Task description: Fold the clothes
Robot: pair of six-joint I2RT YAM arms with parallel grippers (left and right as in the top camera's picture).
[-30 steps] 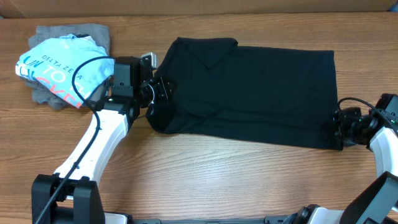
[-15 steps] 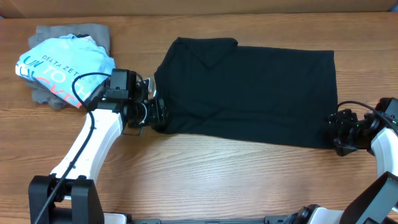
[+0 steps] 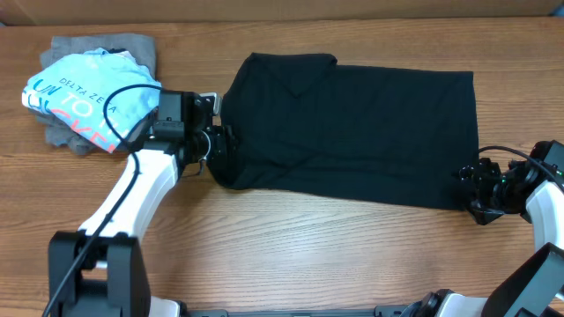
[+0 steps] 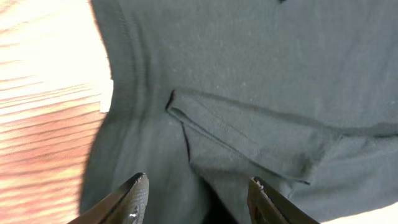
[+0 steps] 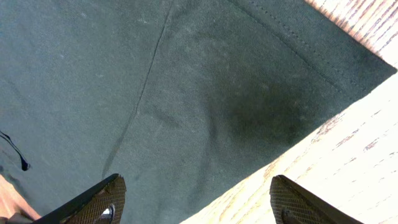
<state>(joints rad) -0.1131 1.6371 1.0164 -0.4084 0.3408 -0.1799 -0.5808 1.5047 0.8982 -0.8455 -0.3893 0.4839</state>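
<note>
**benchrat:** Black soft-looking tee is the main thing. One black T-shirt, lying flat on the wood table and spread from the middle out toward 3 o'clock.

**yam_fan:** how are the arms sitting?

**benchrat:** Two of them. The left arm comes up from 7 o'clock and leans in, so the left gripper sits at the shirt's 9 o'clock edge. On its wrist view the fingers are spread a fair way apart over a folded-in sleeve. There's fabric under them and nothing pinched that I can see. Can't tell if the tips actually touch the cloth.

The right arm reaches in from 4 o'clock, with the right gripper at the shirt's 4 o'clock corner. Its jaws are spread wide, and the hem corner lies under the gap, not clamped.

**yam_fan:** anything else on there? any text?

**benchrat:** A little pile at 10 o'clock, apart from the black one: one light blue shirt on top of one grey garment. So three garments total. The blue one reads "DELTA ZETA" in small caps with a big blue "TO" under it. Below that are red letters I can't make out, and a black cable crosses the print. There's also a small white label at the black shirt's edge, too blurry to read
</note>
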